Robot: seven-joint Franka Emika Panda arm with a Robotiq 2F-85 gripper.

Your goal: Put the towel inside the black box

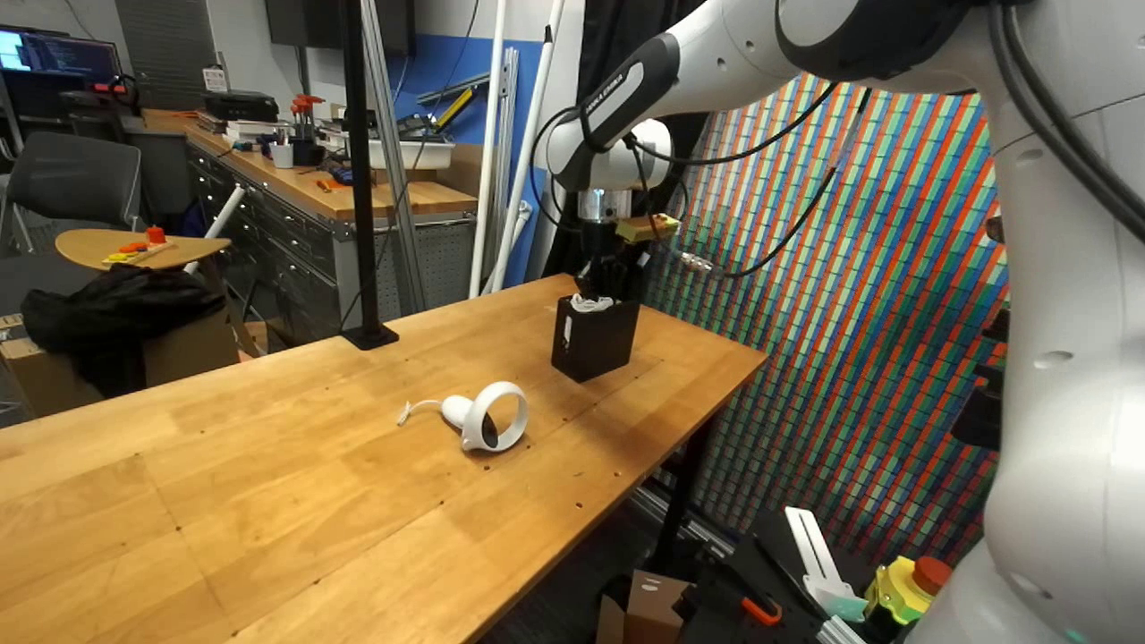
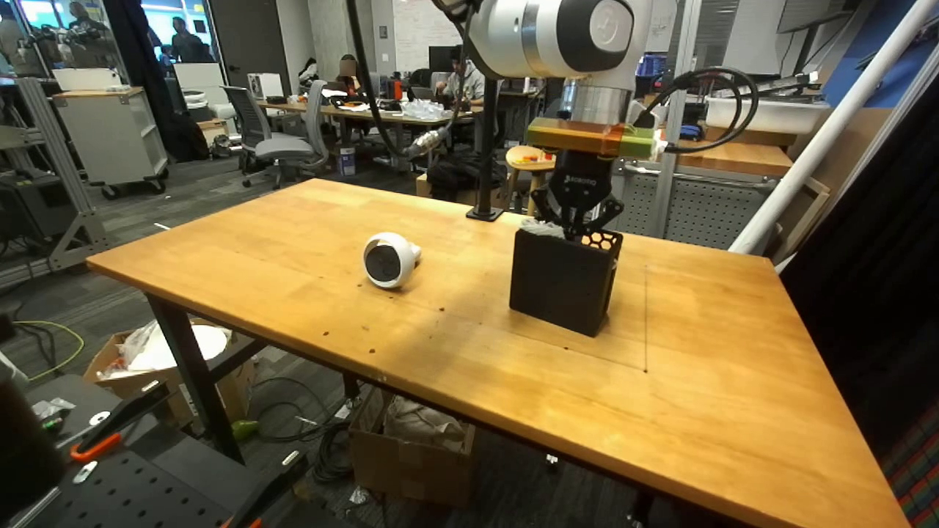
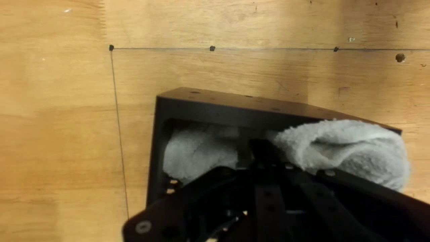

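Observation:
The black box (image 1: 595,340) stands upright on the wooden table in both exterior views, its top open. In the wrist view, inside its dark wall (image 3: 215,109), one part of the white towel (image 3: 198,151) lies down in the left end. Another bunched fold of the towel (image 3: 362,151) bulges up at the right end, over the rim; a bit of the towel (image 2: 541,228) also shows above the box in both exterior views. My gripper (image 3: 262,148) points down into the opening between these two parts, its fingers together. Their lowest tips are dark and partly hidden; no cloth shows pinched between them.
A white controller with a ring (image 1: 496,416) lies on the table beside the box, its white cord (image 1: 420,407) trailing. A black post (image 2: 485,213) is fixed at a table edge. The table's edge (image 1: 698,411) runs not far from the box.

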